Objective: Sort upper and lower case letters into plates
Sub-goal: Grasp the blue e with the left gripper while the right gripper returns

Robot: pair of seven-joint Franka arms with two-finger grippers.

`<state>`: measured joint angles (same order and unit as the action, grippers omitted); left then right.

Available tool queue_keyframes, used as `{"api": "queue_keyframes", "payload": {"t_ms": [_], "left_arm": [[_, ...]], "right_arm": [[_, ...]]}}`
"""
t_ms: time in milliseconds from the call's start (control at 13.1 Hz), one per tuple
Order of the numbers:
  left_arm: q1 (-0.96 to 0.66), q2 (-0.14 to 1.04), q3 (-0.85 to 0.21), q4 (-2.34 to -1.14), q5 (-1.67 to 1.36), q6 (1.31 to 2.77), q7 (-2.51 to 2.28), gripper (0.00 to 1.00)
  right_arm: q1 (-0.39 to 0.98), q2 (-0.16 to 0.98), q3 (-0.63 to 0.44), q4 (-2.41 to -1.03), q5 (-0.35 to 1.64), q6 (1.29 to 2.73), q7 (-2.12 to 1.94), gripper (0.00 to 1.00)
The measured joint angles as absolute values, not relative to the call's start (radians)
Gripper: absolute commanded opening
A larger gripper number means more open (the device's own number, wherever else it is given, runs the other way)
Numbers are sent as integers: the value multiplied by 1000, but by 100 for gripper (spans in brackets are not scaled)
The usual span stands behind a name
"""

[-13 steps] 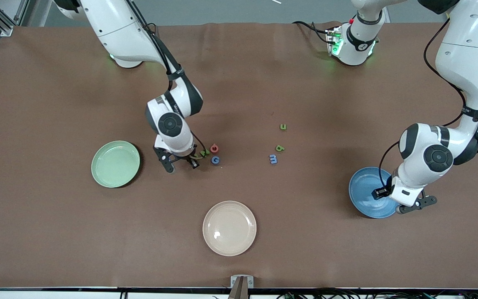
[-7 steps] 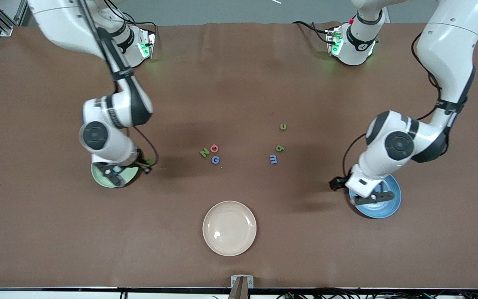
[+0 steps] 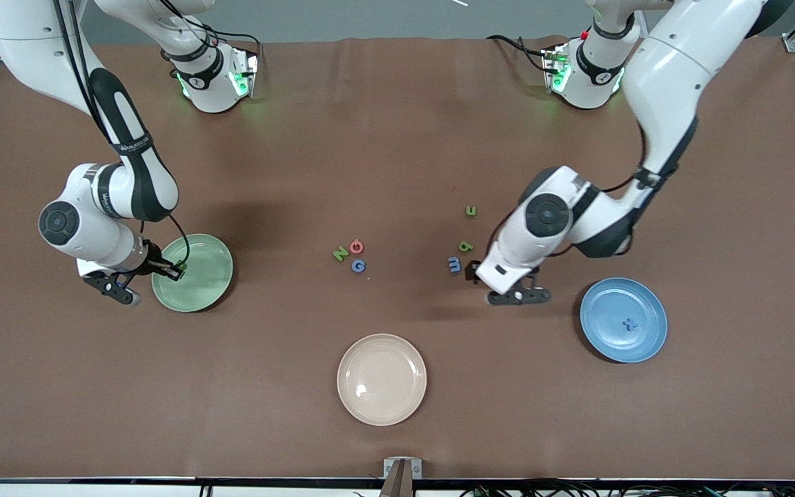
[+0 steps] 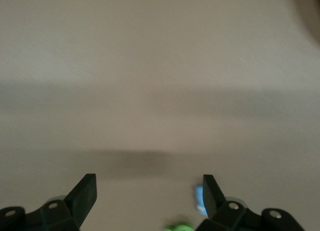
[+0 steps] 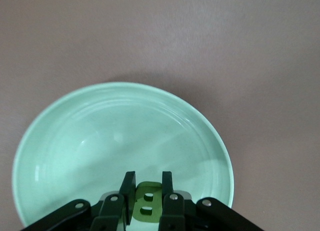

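Observation:
My right gripper (image 3: 179, 266) is shut on the green B (image 5: 148, 203) and holds it over the rim of the mint green plate (image 3: 197, 286), which also shows in the right wrist view (image 5: 100, 136). My left gripper (image 3: 493, 284) is open and empty, in the air beside the blue m (image 3: 454, 264); in the left wrist view (image 4: 148, 193) the m (image 4: 200, 200) sits by one finger. The blue plate (image 3: 604, 310) holds the blue x (image 3: 629, 323). Green N (image 3: 340, 254), the red ring (image 3: 357, 246) and blue G (image 3: 359, 266) lie together mid-table. Two small green letters (image 3: 465, 246) (image 3: 470, 210) lie near the m.
A cream-beige plate (image 3: 381, 379) lies nearer the front camera than the letters, mid-table. The brown table cover (image 3: 397, 138) is bare between the letters and the arm bases.
My right gripper carried the green B from the letter cluster over to the mint plate. My left gripper left the blue plate, where the x now lies, and moved beside the m.

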<state>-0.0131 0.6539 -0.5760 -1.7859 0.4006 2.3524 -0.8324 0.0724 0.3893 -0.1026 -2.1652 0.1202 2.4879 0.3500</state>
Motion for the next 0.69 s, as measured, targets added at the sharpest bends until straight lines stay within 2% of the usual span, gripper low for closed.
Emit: {"api": "queue_keyframes", "payload": {"t_ms": [230, 306, 383, 459, 536, 689], "left_arm": [[-74, 692, -571, -1784, 410, 2389, -934, 74], [-82, 706, -568, -1784, 411, 2405, -953, 71], [-92, 719, -560, -1783, 411, 2413, -966, 67], [-110, 728, -542, -1783, 411, 2418, -974, 66], [-134, 736, -519, -1782, 411, 2423, -990, 64], [-163, 746, -502, -1780, 411, 2426, -1025, 58]], "right_arm": [[73, 399, -94, -2185, 140, 2498, 325, 3], [74, 403, -90, -2187, 140, 2496, 324, 7], [76, 406, -87, -2190, 140, 2496, 323, 24], [79, 407, -84, -2193, 140, 2496, 323, 64], [81, 407, -82, -2194, 140, 2496, 323, 99], [82, 407, -82, -2195, 140, 2496, 322, 100]]}}
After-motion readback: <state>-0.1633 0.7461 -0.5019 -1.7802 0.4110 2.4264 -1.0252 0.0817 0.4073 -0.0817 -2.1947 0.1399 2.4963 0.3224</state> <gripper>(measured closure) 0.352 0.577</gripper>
